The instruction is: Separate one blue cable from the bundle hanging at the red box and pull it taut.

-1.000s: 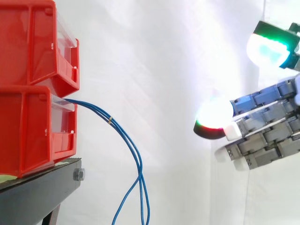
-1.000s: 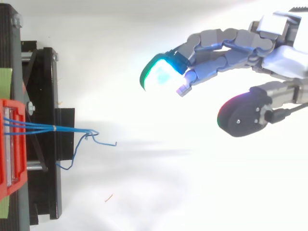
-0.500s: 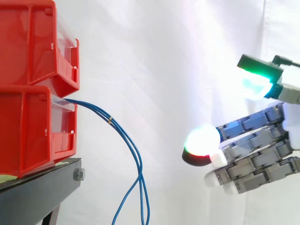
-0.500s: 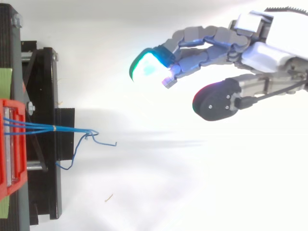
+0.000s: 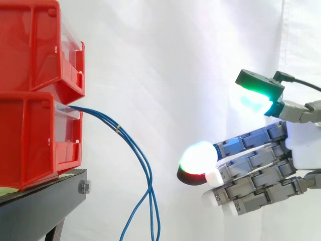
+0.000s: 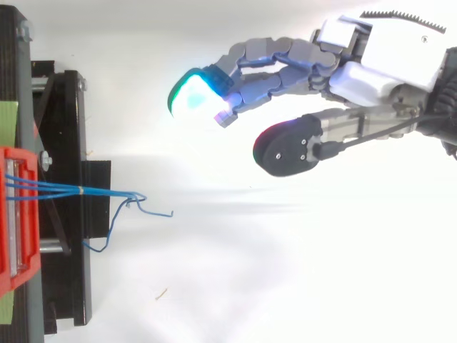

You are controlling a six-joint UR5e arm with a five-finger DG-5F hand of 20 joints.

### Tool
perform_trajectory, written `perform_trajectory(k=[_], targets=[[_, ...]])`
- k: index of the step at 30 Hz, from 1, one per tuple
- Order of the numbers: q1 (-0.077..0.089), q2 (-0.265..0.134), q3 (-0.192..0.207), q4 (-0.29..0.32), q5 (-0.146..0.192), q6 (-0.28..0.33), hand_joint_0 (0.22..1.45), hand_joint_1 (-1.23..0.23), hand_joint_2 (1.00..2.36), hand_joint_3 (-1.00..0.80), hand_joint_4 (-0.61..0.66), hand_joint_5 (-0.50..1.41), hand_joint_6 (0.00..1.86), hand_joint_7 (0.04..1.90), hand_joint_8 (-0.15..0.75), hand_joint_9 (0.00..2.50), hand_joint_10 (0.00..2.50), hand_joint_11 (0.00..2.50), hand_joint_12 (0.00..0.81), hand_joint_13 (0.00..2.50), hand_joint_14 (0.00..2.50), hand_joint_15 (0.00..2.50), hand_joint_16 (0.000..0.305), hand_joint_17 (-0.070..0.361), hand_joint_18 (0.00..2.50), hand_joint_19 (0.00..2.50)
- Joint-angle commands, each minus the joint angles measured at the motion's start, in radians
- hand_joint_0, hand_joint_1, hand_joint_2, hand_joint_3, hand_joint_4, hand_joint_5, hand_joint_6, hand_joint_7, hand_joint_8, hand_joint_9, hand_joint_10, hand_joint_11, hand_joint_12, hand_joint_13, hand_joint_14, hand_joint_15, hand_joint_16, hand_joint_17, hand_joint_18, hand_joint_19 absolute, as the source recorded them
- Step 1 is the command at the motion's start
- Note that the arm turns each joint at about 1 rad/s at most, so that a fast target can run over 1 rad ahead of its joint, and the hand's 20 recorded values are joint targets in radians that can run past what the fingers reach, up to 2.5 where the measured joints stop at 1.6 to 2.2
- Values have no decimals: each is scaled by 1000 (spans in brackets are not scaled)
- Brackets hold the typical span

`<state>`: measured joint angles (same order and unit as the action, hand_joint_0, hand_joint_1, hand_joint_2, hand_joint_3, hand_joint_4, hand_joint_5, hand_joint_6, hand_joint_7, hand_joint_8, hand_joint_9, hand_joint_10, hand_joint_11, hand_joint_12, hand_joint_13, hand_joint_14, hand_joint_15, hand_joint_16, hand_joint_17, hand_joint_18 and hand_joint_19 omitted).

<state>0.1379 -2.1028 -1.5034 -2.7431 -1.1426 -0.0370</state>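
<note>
Several thin blue cables leave the lower red bin, held together by a small yellow tie, and hang down in a loose curve. From above the cable bundle runs right from the red bin and ends in bent tips. My hand reaches in from the right, to the right of the cables and apart from them. Its fingers are stretched toward the cables and the thumb is raised above them, with nothing between. In the top view the hand sits above and right of the cable ends.
Two red bins are stacked, the upper one on the lower, on a black stand. The stand's black frame runs along the left edge in the top view. A white curtain lies behind everything.
My hand has moved left toward the cables and a little lower in the side view. The cables hang as before.
</note>
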Motion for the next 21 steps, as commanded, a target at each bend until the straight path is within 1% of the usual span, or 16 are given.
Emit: perform_trajectory(k=[1,2,3,6,7,8,9,10,11,13,15,19,21], targets=[[5,-14,9,23,1,-12,524,-664,1000,-500,200,-209,502,820,269,514,8,315,328,411,5,158,40,90,307,183],[6,-34,22,37,4,-12,525,-666,1000,-500,201,-209,502,822,266,516,8,317,328,411,5,158,40,90,311,188],[6,-51,46,39,3,-7,525,-667,1000,-500,201,-209,502,821,266,516,8,317,328,411,6,158,40,90,311,188],[2,-85,74,33,-2,-3,525,-668,1000,-500,201,-209,502,817,266,516,8,313,328,412,6,158,40,90,312,187],[0,-102,91,33,-3,3,524,-667,1000,-500,199,-209,502,822,265,515,8,310,328,412,6,162,40,90,313,193],[-1,-129,123,26,-12,17,524,-667,1000,-500,201,-209,502,821,265,515,8,317,328,414,6,158,40,89,314,197],[-3,-141,137,25,-22,25,525,-666,1000,-500,202,-209,502,821,264,514,8,309,329,414,6,162,40,89,314,193],[-4,-178,187,14,-63,37,525,-663,1000,-500,201,-209,502,822,266,513,8,315,328,416,6,162,40,89,314,193],[-3,-180,199,11,-68,34,525,-662,1000,-500,200,-209,502,821,266,514,8,316,328,416,5,163,40,89,315,196],[-3,-180,199,16,-68,32,524,-660,1000,-500,202,-209,502,818,264,514,8,320,327,418,6,166,40,89,318,198],[-3,-180,201,13,-60,29,523,-654,1000,-500,201,-209,502,818,264,516,10,322,327,419,7,166,39,89,322,204],[-3,-181,201,14,-66,32,521,-647,1000,-500,202,-208,502,818,267,517,8,318,326,428,6,172,39,89,331,206],[-4,-192,201,14,-68,37,521,-643,1000,-500,202,-208,502,818,266,518,8,314,326,431,6,172,39,89,333,209]])
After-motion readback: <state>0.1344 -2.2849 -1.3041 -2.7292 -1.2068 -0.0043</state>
